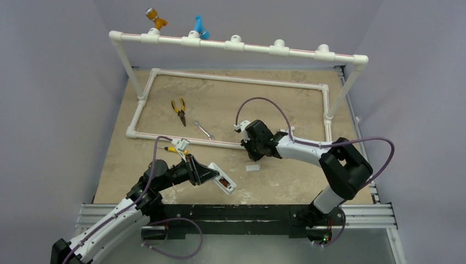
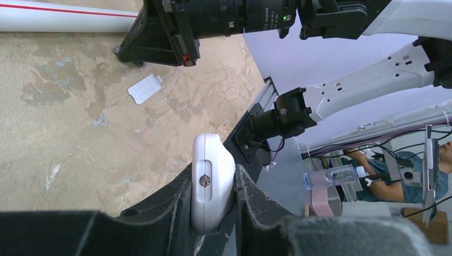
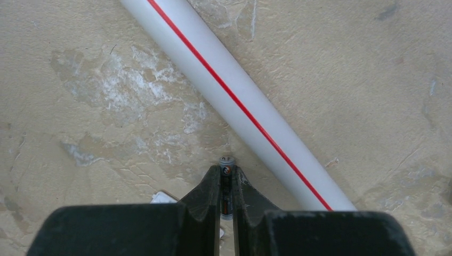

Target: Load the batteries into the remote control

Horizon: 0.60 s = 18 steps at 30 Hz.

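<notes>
Right gripper (image 3: 226, 184) pinches a dark battery (image 3: 226, 168) — metal-capped — while left gripper (image 2: 212, 176) clasps the slim white remote control (image 2: 213, 152).

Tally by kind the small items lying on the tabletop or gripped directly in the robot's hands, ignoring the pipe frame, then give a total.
Yellow-handled metal pliers: 1
Silver metal wrench: 1
Flat white rectangular plastic cover: 1
Slim white plastic remote control: 1
Thin dark cylindrical battery: 1
Yellow-handled screwdriver: 1
Total: 6
</notes>
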{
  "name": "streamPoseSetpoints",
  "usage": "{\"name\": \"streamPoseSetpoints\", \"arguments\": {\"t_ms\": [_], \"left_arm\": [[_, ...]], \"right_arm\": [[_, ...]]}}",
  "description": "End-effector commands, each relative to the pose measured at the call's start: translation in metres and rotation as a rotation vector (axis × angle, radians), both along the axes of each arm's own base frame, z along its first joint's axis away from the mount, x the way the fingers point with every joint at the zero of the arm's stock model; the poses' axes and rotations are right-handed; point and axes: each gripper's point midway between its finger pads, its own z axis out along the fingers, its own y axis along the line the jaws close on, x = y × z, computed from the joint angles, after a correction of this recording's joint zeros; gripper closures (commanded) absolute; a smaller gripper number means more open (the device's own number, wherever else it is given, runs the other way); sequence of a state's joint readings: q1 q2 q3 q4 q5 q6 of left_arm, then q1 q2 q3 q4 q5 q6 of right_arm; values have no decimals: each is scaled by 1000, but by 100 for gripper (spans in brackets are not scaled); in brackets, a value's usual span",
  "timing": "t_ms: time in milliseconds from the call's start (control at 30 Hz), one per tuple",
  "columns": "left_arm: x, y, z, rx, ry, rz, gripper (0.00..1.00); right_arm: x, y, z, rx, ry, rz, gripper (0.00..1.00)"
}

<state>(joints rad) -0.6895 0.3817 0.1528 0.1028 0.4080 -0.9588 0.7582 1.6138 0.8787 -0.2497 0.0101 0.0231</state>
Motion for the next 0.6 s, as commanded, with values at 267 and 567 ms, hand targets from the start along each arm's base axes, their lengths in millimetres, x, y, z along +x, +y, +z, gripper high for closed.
{"name": "streamPoseSetpoints", "arguments": {"t_ms": [267,567], "left_arm": [[1,-3,14,-33,-39,-5,100],[3,-3,18,-40,-38,-3,100]], "right_arm": [[16,-23,68,245,-159,-472,100],[-10,-70,67,445,-79,-1049,100]]}}
